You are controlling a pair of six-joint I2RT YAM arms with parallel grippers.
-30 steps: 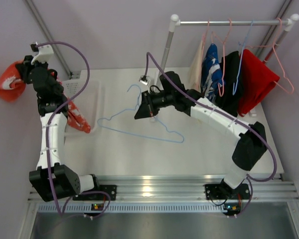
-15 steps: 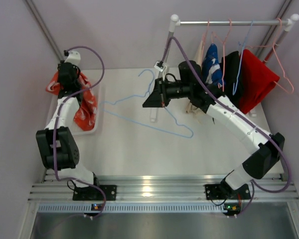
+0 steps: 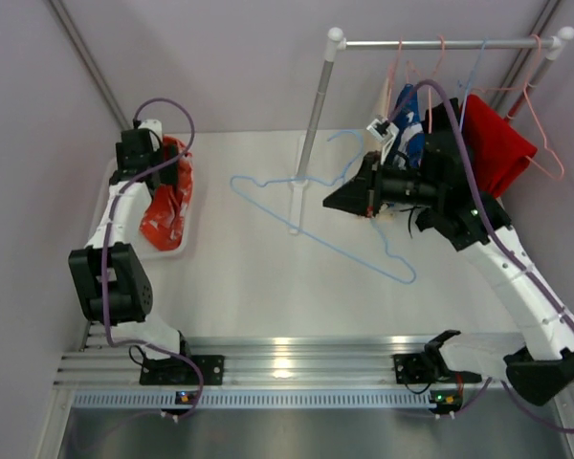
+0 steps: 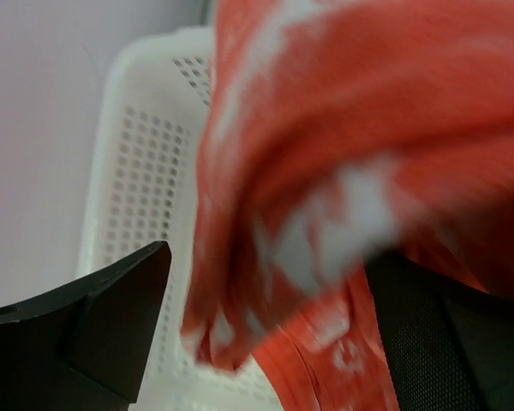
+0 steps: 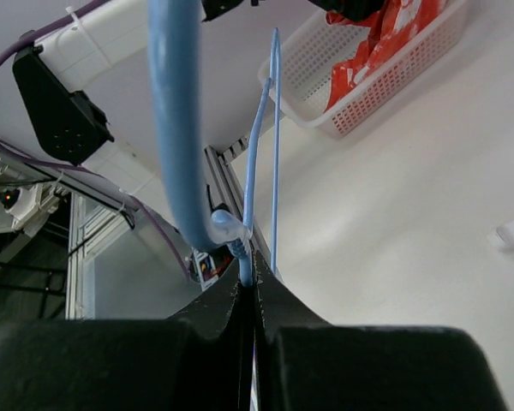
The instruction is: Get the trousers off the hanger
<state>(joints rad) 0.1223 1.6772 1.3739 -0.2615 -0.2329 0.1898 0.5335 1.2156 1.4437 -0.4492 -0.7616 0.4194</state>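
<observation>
Orange-red trousers [image 3: 165,201] with white marks lie in the white basket [image 3: 115,182] at the left. My left gripper [image 3: 169,161] hovers over them, open. In the left wrist view the blurred cloth [image 4: 325,171] hangs loosely between the two spread fingers [image 4: 94,334] of the left gripper [image 4: 270,342]. My right gripper [image 3: 329,202] is shut on the neck of a bare blue hanger [image 3: 364,251] held over the table [image 3: 239,287], its wire pinched at the right gripper [image 5: 248,278]. Blue patterned [image 3: 408,134], black [image 3: 443,115] and red trousers [image 3: 493,148] hang on the rack.
The rack's rod [image 3: 440,43] runs along the back right, its post [image 3: 314,110] standing mid-table behind the blue hanger. Pink hangers [image 3: 547,161] dangle at the rod's right end. Walls close in on the left and right sides.
My left arm swung the orange-red trousers from the far left over the basket and its jaws opened. My right arm carried the blue hanger rightwards towards the rack.
</observation>
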